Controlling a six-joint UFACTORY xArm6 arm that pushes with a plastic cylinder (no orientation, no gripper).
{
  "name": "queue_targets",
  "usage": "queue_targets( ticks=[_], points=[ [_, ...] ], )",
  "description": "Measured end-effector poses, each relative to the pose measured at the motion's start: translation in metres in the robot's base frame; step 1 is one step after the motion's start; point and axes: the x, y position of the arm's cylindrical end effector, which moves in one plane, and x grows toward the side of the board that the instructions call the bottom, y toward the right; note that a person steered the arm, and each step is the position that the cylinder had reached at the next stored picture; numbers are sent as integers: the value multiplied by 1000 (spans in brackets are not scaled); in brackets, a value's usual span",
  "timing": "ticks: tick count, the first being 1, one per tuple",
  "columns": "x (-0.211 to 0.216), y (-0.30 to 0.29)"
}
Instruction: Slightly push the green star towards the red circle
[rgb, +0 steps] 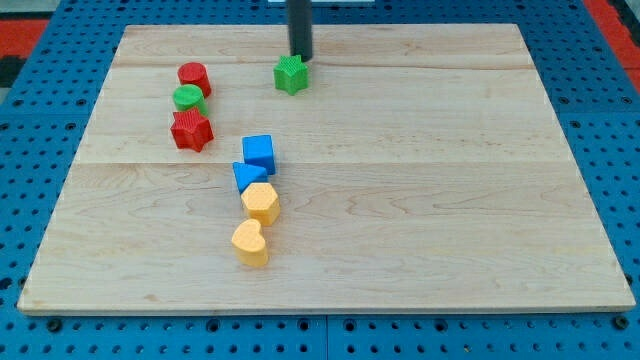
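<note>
Arm: one straight dark rod, upright, entering from the view's top edge; upper part cut off by the frame. My tip (300, 56) rests at counter height at the far side of the board, just beside the green star at its 12 o'clock, touching or nearly so; contact cannot be told for certain. No hand is fitted: the rod has nothing that opens or closes and holds nothing.

Counter: pale wooden board (450, 220) of joined planks, lying on a blue perforated base (600, 100).

Items, near to far:
1. Yellow heart-shaped block (250, 243), nearest the view's bottom.
2. Yellow hexagonal block (261, 203), at 1 o'clock of the heart, just beside it.
3. Blue triangular block (248, 177), touching the hexagon at its 11 o'clock.
4. Blue cube (259, 152), directly at 12 o'clock of the triangle, touching.
5. Red star-shaped block (191, 131), at 10 o'clock of the cube, apart from it.
6. Green round block (188, 98), touching the red star at its 12 o'clock.
7. Red circle, a cylindrical block (193, 76), touching the green round block at 12 o'clock.
8. Green star block (291, 75), at 3 o'clock of the red circle, well apart; bare board lies between the two.
</note>
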Motion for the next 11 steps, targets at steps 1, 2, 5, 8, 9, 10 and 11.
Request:
queue_targets(
  ticks=[1, 2, 5, 8, 9, 10, 11],
  points=[
    [-7, 32],
    [14, 28],
    [23, -25],
    [23, -46],
    [22, -47],
    [22, -49],
    [22, -55]
  ],
)
